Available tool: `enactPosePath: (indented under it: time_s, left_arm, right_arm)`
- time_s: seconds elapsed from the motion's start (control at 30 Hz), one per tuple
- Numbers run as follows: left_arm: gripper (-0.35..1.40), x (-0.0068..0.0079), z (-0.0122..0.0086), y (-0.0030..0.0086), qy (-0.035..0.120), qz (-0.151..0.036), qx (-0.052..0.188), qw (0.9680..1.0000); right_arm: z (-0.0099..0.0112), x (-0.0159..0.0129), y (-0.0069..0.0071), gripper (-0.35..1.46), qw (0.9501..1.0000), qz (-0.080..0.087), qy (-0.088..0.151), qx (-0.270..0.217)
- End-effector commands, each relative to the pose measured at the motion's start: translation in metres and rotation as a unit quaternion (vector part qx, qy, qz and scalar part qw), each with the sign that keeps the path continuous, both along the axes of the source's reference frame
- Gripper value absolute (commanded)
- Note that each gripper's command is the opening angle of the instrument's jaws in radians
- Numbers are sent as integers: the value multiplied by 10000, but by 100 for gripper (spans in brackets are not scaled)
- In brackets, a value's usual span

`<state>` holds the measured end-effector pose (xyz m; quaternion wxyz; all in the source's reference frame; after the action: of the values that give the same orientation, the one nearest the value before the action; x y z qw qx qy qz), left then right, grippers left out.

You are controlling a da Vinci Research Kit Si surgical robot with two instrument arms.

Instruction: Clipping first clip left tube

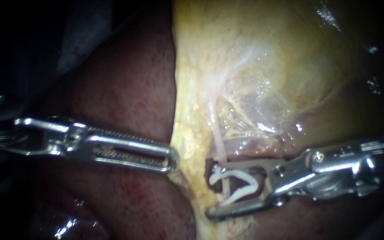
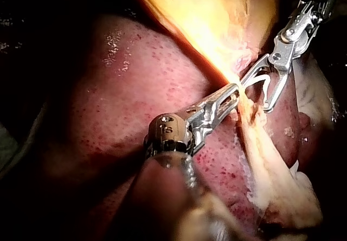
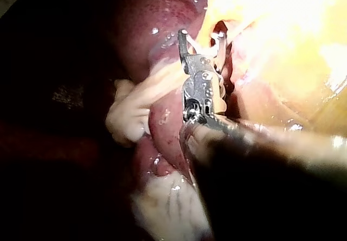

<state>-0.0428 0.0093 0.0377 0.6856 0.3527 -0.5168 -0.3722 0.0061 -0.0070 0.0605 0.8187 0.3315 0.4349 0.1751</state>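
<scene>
1. My left instrument [image 1: 172,159] reaches across the dark red liver [image 1: 125,98]. Its jaws are closed on the edge of the pale yellow gallbladder [image 1: 245,66].
2. My right instrument [image 1: 211,189] has its jaws spread wide, carrying an open white clip [image 1: 241,194] between them.
3. The tube [image 1: 218,144], a thicker yellowish cord, runs down from the gallbladder and is not yet between the clip's two arms.
4. Progress, as I judge it: the clip sits open just to the right of the tube, not yet around it. No closed clip shows on the tube. Bringing the clip around the tube, closing it and letting go of it remain.
</scene>
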Motion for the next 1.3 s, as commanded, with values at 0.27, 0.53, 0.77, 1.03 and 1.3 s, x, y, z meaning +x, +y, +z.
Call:
enactPosePath:
  time_s: [0.27,0.53,0.77,1.03,1.3]
  left_arm:
    - [-35,0,0,0,2,-1,0,10000]
    - [-35,-1,1,1,1,0,0,10000]
    - [-35,-1,2,1,0,1,0,10000]
    - [-35,-1,2,2,1,1,0,10000]
    - [-35,-1,2,2,1,0,0,10000]
  right_arm:
    - [7,20,-1,58,10000,-38,-1,20]
    - [4,31,-5,58,10000,-36,-6,17]
    - [2,39,-10,55,10000,-62,-2,26]
    - [5,42,-16,51,9998,-164,17,81]
    - [5,42,-20,42,9997,-171,-15,192]
